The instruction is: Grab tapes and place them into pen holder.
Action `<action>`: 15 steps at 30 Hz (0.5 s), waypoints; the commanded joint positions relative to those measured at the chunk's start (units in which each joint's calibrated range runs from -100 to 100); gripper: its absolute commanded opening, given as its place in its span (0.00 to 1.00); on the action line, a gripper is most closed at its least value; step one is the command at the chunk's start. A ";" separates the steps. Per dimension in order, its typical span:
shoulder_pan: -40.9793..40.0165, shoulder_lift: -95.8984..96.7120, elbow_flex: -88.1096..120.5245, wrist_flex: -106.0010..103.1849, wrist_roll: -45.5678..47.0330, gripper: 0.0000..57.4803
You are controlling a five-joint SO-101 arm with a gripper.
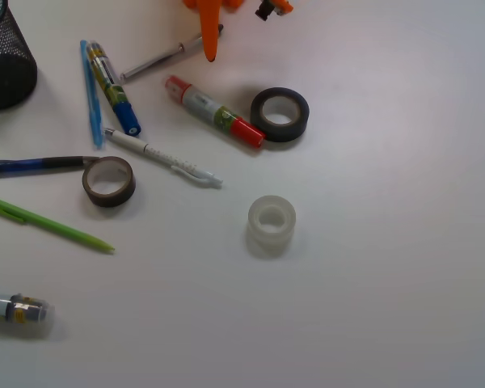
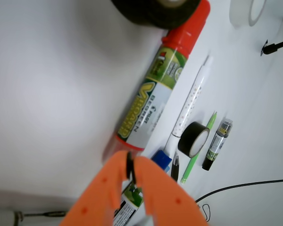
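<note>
The black tape (image 1: 280, 114) lies flat right of centre, touching the red marker's cap. Left of it lies the dark brown tape (image 1: 109, 180), and the translucent white tape (image 1: 272, 222) sits in the middle. A black mesh pen holder (image 1: 4, 61) stands at the far left top corner. My orange gripper (image 1: 211, 44) hangs at the top edge, above the pens and left of the black tape. In the wrist view the gripper (image 2: 130, 165) is shut with nothing in it. Ahead of it are the black tape (image 2: 155, 9), the white tape (image 2: 247, 12) and the brown tape (image 2: 194, 139).
A red marker (image 1: 214, 111), a blue-capped marker (image 1: 113, 87), a white pen (image 1: 162, 157), a silver pen (image 1: 153, 61), a light blue pen (image 1: 90, 93) and a green pen (image 1: 48, 223) lie scattered between gripper and holder. Another marker (image 1: 16, 311) lies at the bottom left. A black cable (image 2: 245, 186) crosses the wrist view.
</note>
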 commanded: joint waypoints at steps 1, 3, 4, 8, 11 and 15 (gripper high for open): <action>-1.83 -1.16 2.04 -13.45 1.42 0.59; -1.83 -1.16 2.04 -13.45 1.42 0.59; -1.83 -1.16 2.13 -13.45 1.42 0.59; -1.83 -1.16 2.13 -13.45 1.42 0.59; -1.98 -1.16 2.13 -13.45 1.42 0.59; -2.21 -1.07 0.14 -11.35 -0.98 0.59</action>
